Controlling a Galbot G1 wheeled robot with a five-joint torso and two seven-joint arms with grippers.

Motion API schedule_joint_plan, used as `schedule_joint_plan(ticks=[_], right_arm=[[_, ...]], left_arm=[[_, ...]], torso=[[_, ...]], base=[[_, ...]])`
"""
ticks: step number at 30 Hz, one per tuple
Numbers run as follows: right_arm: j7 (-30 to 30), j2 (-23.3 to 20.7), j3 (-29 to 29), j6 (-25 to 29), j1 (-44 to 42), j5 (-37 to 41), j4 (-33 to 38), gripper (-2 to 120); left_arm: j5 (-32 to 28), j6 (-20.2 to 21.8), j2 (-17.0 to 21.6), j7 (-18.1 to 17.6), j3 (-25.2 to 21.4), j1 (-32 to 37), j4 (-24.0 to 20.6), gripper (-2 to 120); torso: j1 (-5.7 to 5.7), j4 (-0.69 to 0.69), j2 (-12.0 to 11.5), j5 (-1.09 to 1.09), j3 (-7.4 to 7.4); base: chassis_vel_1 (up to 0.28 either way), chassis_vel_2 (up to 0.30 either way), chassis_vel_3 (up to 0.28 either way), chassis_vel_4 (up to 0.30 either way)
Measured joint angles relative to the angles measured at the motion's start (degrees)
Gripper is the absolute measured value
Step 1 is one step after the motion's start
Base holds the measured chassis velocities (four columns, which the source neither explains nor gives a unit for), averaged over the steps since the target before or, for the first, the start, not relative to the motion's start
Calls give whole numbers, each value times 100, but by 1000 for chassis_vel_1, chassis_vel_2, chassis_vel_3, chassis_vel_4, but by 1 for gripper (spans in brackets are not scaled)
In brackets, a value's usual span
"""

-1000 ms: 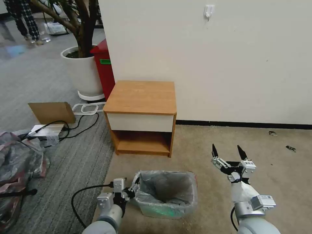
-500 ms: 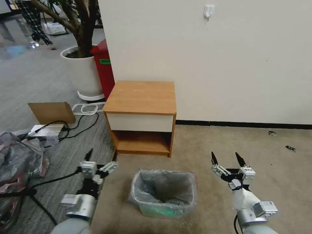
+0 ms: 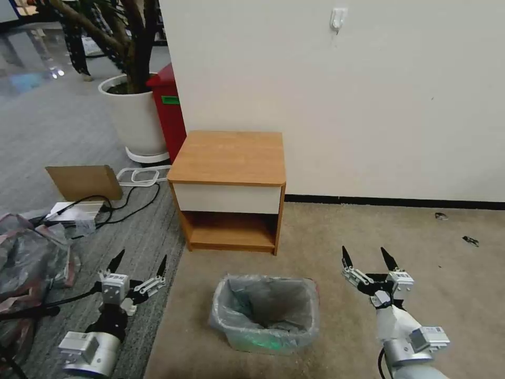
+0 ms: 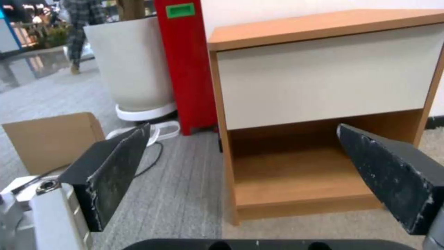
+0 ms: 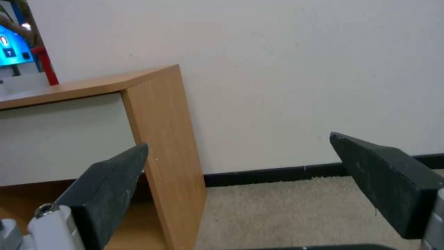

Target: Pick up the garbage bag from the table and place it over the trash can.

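Head view.
- Trash can point(image 3: 247, 339): on the beige carpet in front of the robot, between the two arms, upright.
- Garbage bag point(image 3: 268, 305): grey, translucent, lining the trash can; its edge is folded over the rolled rim all round, with a trace of pink-red at the far right corner.
- Table point(image 3: 230, 158): low nightstand against the wall behind the trash can, well apart from it; wooden worktop bare, white drawer front, open shelf below.
- Left gripper point(image 3: 139, 261): over the grey striped carpet to the left of the trash can, clear of the bag; jaws spread wide, holding nothing.
- Right gripper point(image 3: 367, 258): over the beige carpet to the right of the trash can, apart from it; jaws spread wide, holding nothing.
- Heap of bags point(image 3: 31, 263): grey-pink, at the far left on the floor.
- Red bin point(image 3: 169, 110) and white planter point(image 3: 134, 118): left of the table, by the wall corner.
- Cardboard piece point(image 3: 84, 181) and black cables point(image 3: 131, 202): on the grey carpet.

Left wrist view.
- Left gripper point(image 4: 240, 135): both black fingers far apart, nothing between them.
- Table point(image 4: 324, 69): drawer front and open shelf ahead; red bin point(image 4: 185, 62) and planter point(image 4: 134, 66) beside it.

Right wrist view.
- Right gripper point(image 5: 238, 142): fingers far apart, empty.
- Table point(image 5: 162, 139): side panel and drawer front, with wall and black skirting beyond.
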Motion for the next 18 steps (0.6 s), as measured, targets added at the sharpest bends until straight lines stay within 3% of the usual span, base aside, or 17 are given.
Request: schedule_joint_plan(ticks=[18], right_arm=[[9,-2,-1,2,5,-7,9,100]], left_arm=[[-21,13,6,-32,27,-17,6,100]], torso=[[0,0,0,0,0]], base=[[0,0,0,0]])
